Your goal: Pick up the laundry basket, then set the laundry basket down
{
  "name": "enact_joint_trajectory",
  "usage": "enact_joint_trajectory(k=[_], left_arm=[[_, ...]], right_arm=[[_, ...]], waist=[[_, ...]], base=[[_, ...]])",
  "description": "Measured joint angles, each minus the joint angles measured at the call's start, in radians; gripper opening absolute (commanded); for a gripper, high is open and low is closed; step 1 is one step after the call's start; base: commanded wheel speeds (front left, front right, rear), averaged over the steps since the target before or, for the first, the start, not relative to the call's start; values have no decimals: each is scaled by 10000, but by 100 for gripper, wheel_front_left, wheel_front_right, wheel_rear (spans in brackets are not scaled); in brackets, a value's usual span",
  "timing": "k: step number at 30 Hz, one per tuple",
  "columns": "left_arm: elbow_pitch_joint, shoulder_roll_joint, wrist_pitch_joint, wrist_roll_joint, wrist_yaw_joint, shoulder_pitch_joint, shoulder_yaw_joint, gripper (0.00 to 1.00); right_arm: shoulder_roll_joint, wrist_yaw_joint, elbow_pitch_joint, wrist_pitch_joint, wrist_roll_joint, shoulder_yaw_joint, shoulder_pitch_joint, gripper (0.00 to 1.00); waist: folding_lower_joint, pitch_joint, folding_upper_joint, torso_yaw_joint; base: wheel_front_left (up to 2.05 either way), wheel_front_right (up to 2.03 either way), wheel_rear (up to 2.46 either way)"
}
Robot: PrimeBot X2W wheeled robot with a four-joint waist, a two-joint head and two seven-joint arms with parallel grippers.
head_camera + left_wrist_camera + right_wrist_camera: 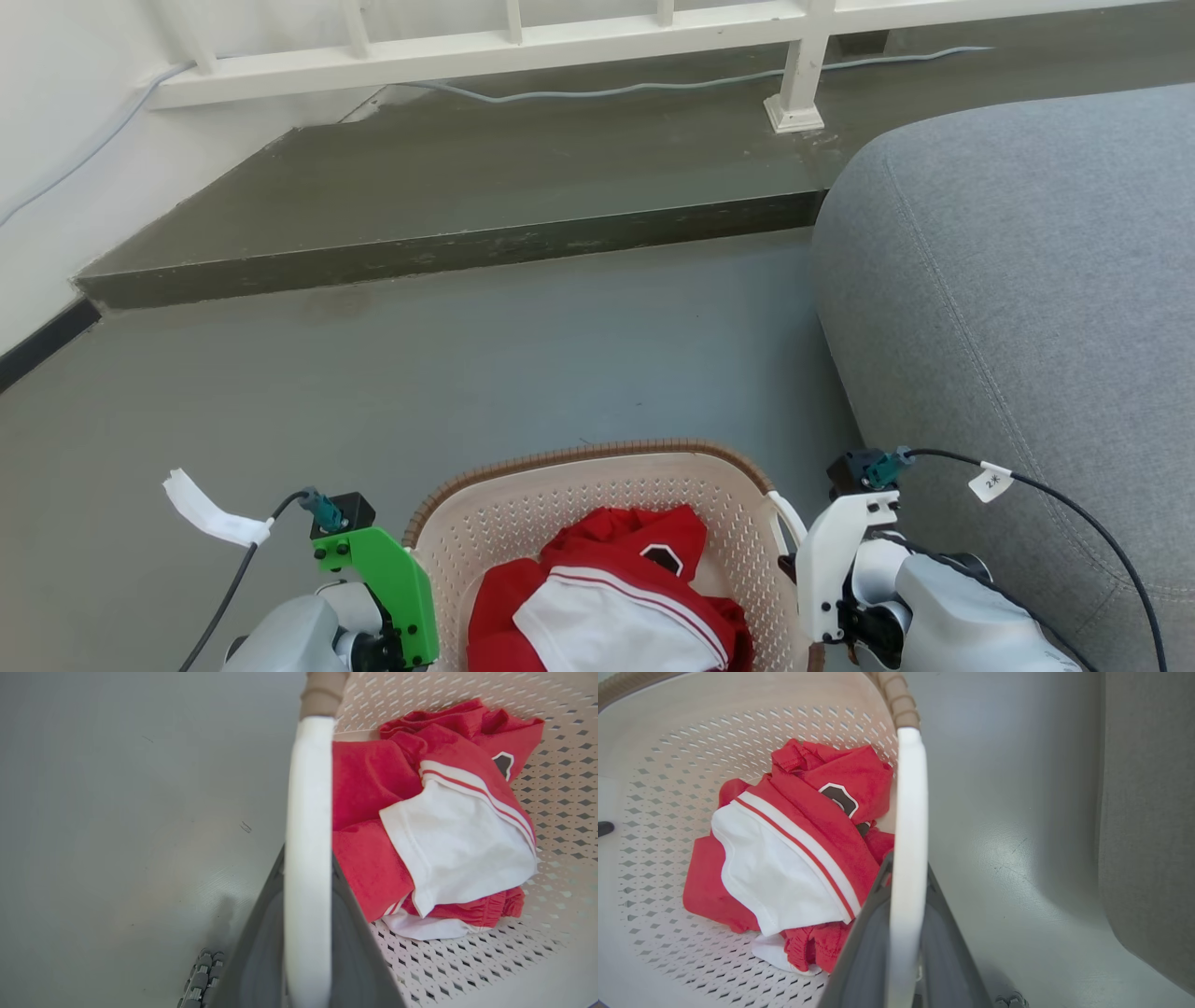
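**Item:** laundry basket [579, 455], cream, with perforated walls and a brown woven-look rim.

**Position:** low centre of the head view, directly before the robot, between the two wrists, over grey floor [523, 355].

**Contents:** one crumpled red-and-white garment [607, 597], lying on the bottom.

**Left gripper** [308, 858]: closed round the white left handle [308, 788], with dark fingers [261, 933] pressed to either side of the bar. Nothing else held.

**Right gripper** [907, 865]: likewise closed round the white right handle [910, 793], the bar running up between its fingers [952, 952].

**Key relation:**
- Handle-to-handle line lying across the robot's front, left to right, one handle per gripper.
- Neither arm nearer than the other.
- Basket's own long axis not readable, the near end being cut by the frame edge.

**Judgement:** any coming lift or lowering best made straight up or down, both arms in step, to keep the rim level and the garment inside.

**Base resting on the floor or raised clear of it:** cannot tell.

**Head view:**
- Gives the layout round the basket.
- Grey sofa [1027, 280] just beside the basket's right end and the white right wrist bracket [840, 560].
- Green left wrist bracket [383, 579] at the basket's other end.
- Raised step [448, 177] and white railing [485, 42] well beyond.
- Finger contact hidden behind the brackets.

**Wrist views:** give the grip itself, each bar seated between its fingers, and the garment seen from either end.
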Motion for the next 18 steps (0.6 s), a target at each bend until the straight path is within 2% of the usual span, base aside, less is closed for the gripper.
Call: enact_joint_trajectory(k=[18], left_arm=[[-40, 15, -171, -121, 0, 0, -105, 0]], right_arm=[[-42, -105, -63, 84, 190, 240, -3, 0]], waist=[[0, 64, 0, 26]], base=[[0, 0, 0]])
